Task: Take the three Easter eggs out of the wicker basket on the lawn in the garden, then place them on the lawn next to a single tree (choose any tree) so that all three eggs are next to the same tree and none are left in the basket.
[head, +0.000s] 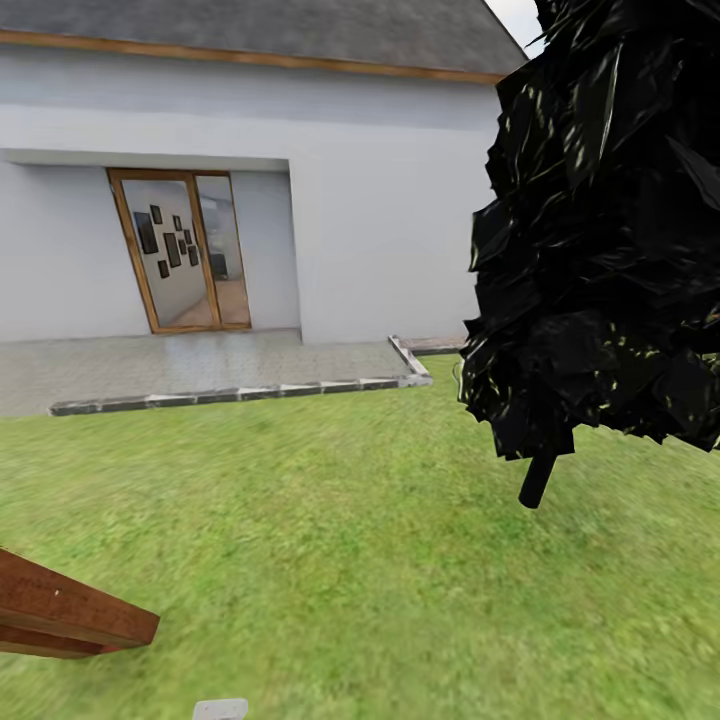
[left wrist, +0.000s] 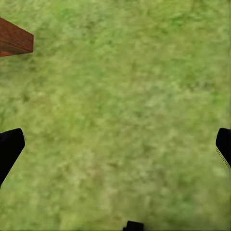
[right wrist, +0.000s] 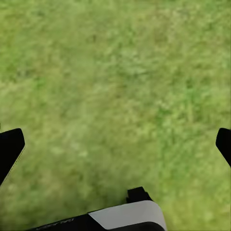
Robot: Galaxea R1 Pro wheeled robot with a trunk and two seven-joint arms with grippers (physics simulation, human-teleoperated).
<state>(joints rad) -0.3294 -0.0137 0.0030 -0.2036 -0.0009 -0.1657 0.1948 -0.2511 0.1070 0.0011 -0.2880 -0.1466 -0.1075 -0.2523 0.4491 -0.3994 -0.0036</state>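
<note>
The lawn (head: 330,520) spreads bright green and mottled across the lower half of the head view. The Easter eggs and the wicker basket are out of view. In the left wrist view my left gripper (left wrist: 115,149) is open, its dark fingertips (left wrist: 9,149) far apart over bare grass (left wrist: 120,96). In the right wrist view my right gripper (right wrist: 115,149) is also open, its fingertips (right wrist: 9,147) wide apart above grass (right wrist: 120,86). Nothing lies between either pair of fingers.
A black-leaved crown (head: 610,230) on a thin dark trunk (head: 537,482) stands close at the right. A reddish-brown wooden beam (head: 60,610) juts in at the lower left, also (left wrist: 14,39). Behind are a stone-edged patio (head: 200,365) and a white house with a glass door (head: 180,250).
</note>
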